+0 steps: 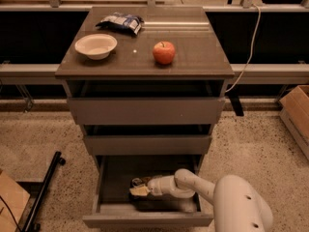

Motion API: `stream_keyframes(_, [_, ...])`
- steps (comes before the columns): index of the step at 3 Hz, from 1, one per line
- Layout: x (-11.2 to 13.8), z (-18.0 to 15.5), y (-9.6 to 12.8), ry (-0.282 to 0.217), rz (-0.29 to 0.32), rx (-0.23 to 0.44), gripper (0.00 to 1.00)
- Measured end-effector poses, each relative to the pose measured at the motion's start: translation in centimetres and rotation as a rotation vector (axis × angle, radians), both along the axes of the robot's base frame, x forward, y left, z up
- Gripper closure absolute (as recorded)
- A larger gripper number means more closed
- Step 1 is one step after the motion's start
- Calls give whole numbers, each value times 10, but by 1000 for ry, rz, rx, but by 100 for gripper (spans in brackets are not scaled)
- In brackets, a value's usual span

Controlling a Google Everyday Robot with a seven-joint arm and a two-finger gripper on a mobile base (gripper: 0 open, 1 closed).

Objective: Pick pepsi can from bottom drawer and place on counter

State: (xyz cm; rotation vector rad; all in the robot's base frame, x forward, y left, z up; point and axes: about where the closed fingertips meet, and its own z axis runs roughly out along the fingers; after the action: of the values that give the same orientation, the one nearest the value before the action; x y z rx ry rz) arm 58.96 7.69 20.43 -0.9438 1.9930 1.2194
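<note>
Down in the drawer [147, 220], our gripper [139, 191] reaches left, with the can [137, 181] apparently upright between its fingers. Whether the grip is open or shut, we cannot tell.

Your view is dim and warm, pale glare band across the counter [193, 57], heavy shadow inside the bottom drawer [145, 220] around the gripper [138, 191].

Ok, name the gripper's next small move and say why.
Probably make sure the gripper is closed on the pepsi can to lift it: the gripper sits low inside the open bottom drawer, right at the can, and the can is not yet lifted.
</note>
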Motion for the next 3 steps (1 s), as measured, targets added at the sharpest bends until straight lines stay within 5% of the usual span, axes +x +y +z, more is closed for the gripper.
stream_keyframes(1, [-5, 51, -26, -63, -15, 6, 100])
stream_keyframes(3, [-67, 192, -94, -164, 4, 63, 100])
